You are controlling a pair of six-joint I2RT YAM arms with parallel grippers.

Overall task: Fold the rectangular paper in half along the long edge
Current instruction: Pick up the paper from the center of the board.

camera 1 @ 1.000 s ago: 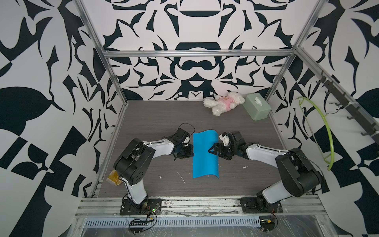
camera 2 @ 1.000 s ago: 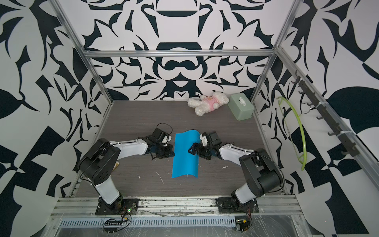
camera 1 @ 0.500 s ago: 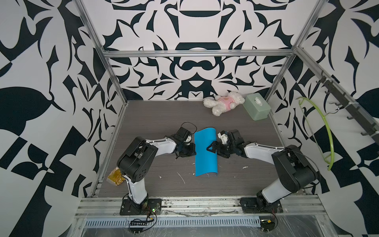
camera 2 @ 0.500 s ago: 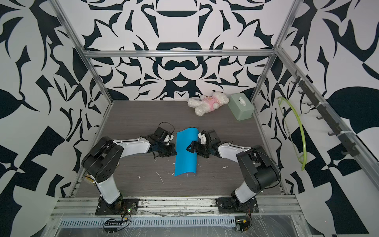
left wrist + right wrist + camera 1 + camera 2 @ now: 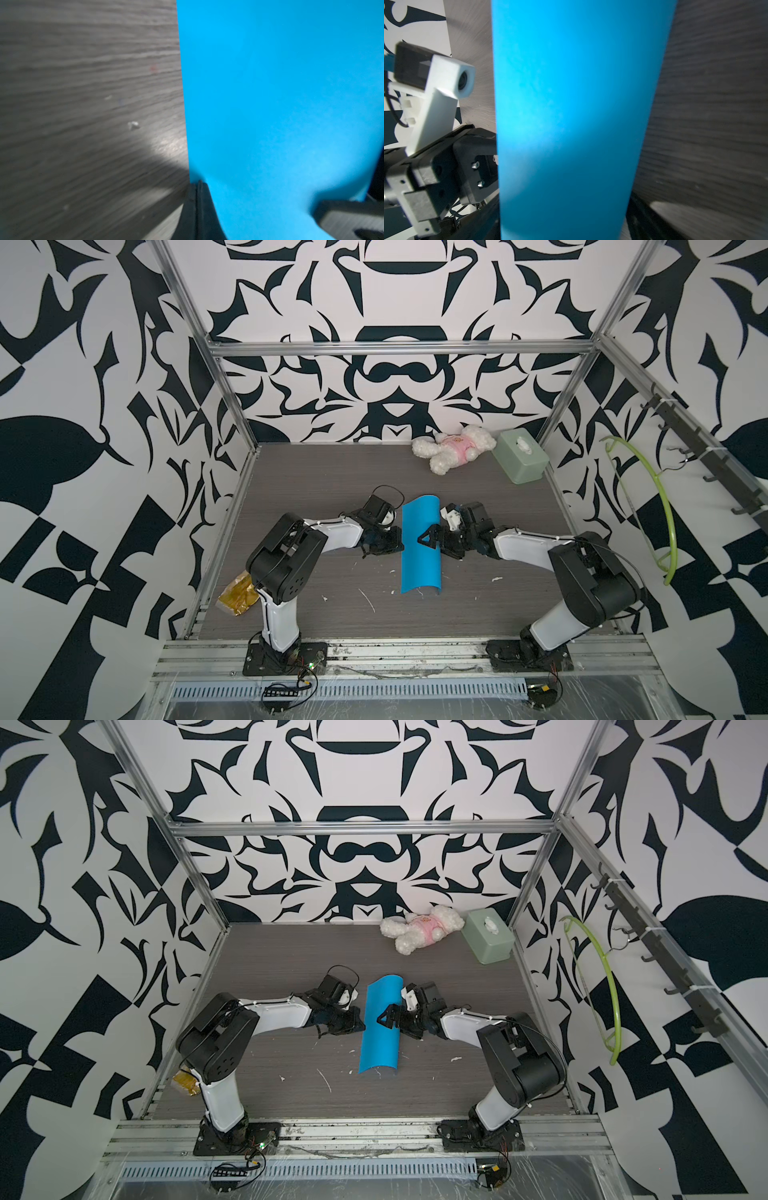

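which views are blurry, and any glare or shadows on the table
Left wrist view: table grain smeared, a glare patch beside the blue paper, dark shadow next to it near the left tool. Right wrist view: paper and table soft, paper partly shaded. Both top views: sharp, evenly lit.

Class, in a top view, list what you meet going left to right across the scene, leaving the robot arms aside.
Gold wrapper → paper → tissue box → green hoop. The teddy is left out: it overlaps the paper's span.
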